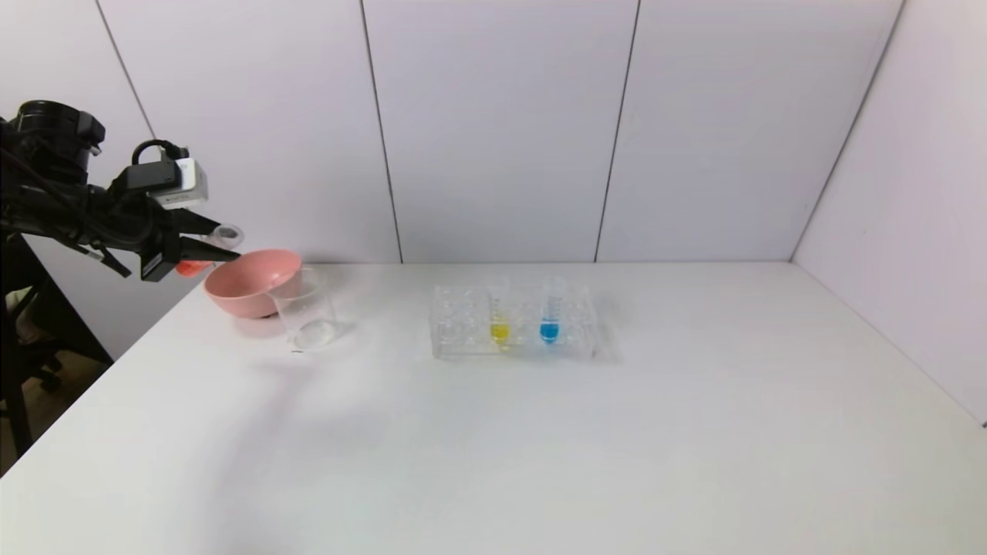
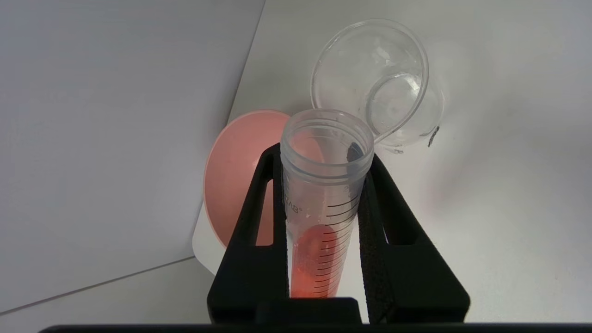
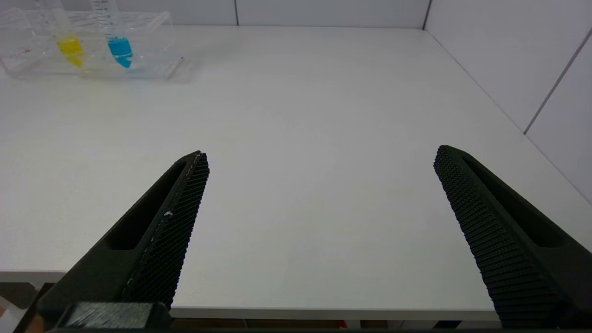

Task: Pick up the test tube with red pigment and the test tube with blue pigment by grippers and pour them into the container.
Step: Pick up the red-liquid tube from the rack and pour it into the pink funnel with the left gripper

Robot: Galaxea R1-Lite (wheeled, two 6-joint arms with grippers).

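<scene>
My left gripper [image 1: 225, 243] hangs in the air at the far left, shut on the test tube with red pigment [image 2: 323, 222]. The tube lies tilted nearly level, its open mouth [image 1: 228, 233] above the left rim of the pink bowl. Its red liquid [image 1: 190, 267] sits in the tapered end. The container [image 1: 308, 312], a clear beaker, stands on the table to the right of the tube's mouth and lower; in the left wrist view the container [image 2: 379, 83] lies beyond the mouth. The test tube with blue pigment [image 1: 549, 320] stands upright in the clear rack. My right gripper [image 3: 321, 157] is open over the table's near edge.
A pink bowl [image 1: 250, 281] stands touching the beaker's left side, near the table's back left corner. The clear rack [image 1: 463, 327] in the middle also holds a yellow tube [image 1: 500, 324]. White walls close the back and right. The white table [image 1: 540, 462] stretches in front.
</scene>
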